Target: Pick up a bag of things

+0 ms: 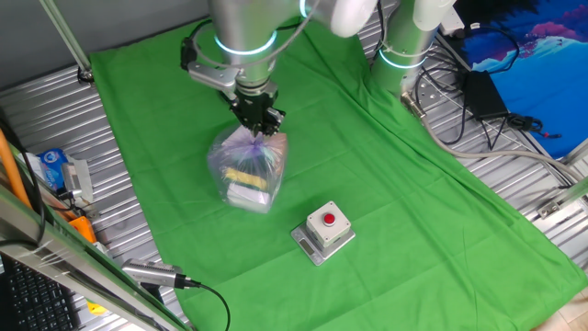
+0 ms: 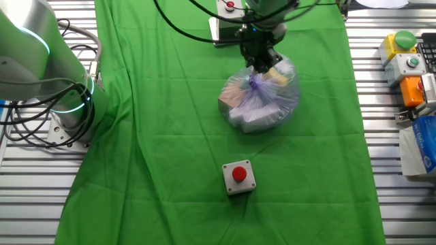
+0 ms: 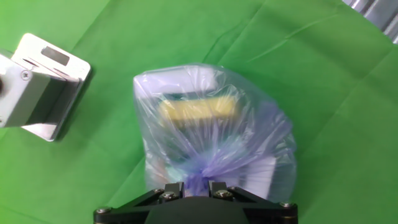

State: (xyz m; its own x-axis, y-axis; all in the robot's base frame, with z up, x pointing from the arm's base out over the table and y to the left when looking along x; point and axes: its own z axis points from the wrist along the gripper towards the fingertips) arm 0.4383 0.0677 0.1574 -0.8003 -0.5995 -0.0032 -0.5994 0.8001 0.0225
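1. Gripping the gathered purple neck of a small translucent, purplish-tinted plastic bag (image 1: pixel 247 169), the arm's black two-finger gripper (image 1: pixel 261 123) has its fingers pinched narrow on the twist; the bag sits near the middle of the green cloth (image 1: pixel 395 211).
2. Judged risk: thin film could slide out between the fingers if the pinch catches only a few folds, or stretch as the load comes on.
3. A yellow block (image 3: pixel 198 112) and white pieces (image 3: pixel 180 81) inside may shift and set the bag swinging on the lift.
4. A grey box with a red button (image 1: pixel 326 230) stands near the bag but apart from it; a second one (image 2: pixel 225 13) lies beyond the gripper in the other fixed view.
5. Nothing rests on the bag; straight up looks unobstructed.
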